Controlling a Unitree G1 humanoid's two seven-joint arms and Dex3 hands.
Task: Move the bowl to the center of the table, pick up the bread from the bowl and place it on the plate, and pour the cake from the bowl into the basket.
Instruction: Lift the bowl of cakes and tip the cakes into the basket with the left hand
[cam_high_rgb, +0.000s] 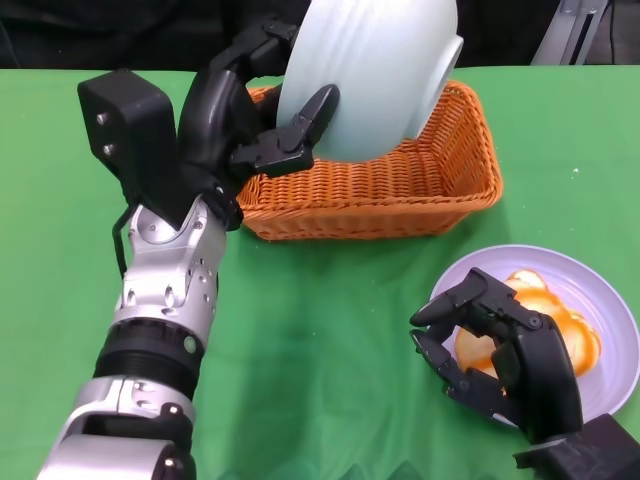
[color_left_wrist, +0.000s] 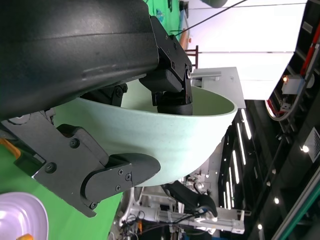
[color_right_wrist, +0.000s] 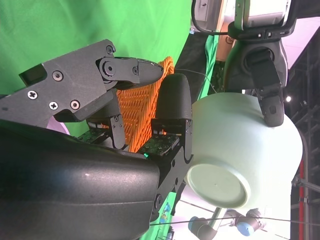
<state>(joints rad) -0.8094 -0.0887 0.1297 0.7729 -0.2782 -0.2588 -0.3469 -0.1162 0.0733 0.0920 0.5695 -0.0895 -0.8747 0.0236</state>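
Bread (cam_high_rgb: 530, 325), glazed orange, lies on the pale lilac plate (cam_high_rgb: 600, 300) at the near right of the green table (cam_high_rgb: 330, 330), with the right hand (cam_high_rgb: 497, 355) hovering above the plate's near-left edge; its fingers (cam_high_rgb: 470, 300) are curled loosely over the bread with gaps between them, and whether they touch or grip it cannot be told. To the left, the silver left forearm (cam_high_rgb: 165, 300) rises from the near edge toward the far middle of the table. There the left hand (cam_high_rgb: 245, 120) holds the mint-green bowl (cam_high_rgb: 365, 70) tipped steeply on its side above the orange wicker basket (cam_high_rgb: 400, 190), fingers clamped on the rim: one set reaches inside the bowl, as the left wrist view shows (color_left_wrist: 170, 95), while another presses on the outer wall (cam_high_rgb: 300, 125). In the right wrist view the bowl (color_right_wrist: 240, 150) hangs with its round foot turned toward the camera, the basket (color_right_wrist: 137, 107) partly hidden behind the right hand's fingers (color_right_wrist: 127, 70). The cake is not visible; the basket's inside is mostly hidden by the bowl
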